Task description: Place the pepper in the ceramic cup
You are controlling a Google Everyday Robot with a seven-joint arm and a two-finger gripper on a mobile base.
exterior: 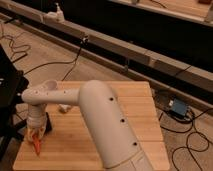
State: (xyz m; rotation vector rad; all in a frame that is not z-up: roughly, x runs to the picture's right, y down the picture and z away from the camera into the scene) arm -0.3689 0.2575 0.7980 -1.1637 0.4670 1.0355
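The wooden table (142,107) stands on a floor crossed by black cables (50,65). The white arm (102,117) rises from the near edge of the table and reaches across to its left front corner.

Position of the gripper (34,135): it points down at a slant, low over the left front corner of the table.

Position of the pepper (37,146): it sits directly at the gripper's lower end, close to the left edge of the table, with its narrow tip pointing toward the near edge. Whether the claw is clamped on the pepper or merely standing over it cannot be told.

A dark flat object (46,123) lies just beside the gripper, on its far side. A small white object (64,107) shows from under the arm, mostly hidden; what it is cannot be told.

A blue box (178,106) lies on the floor to the right of the table.
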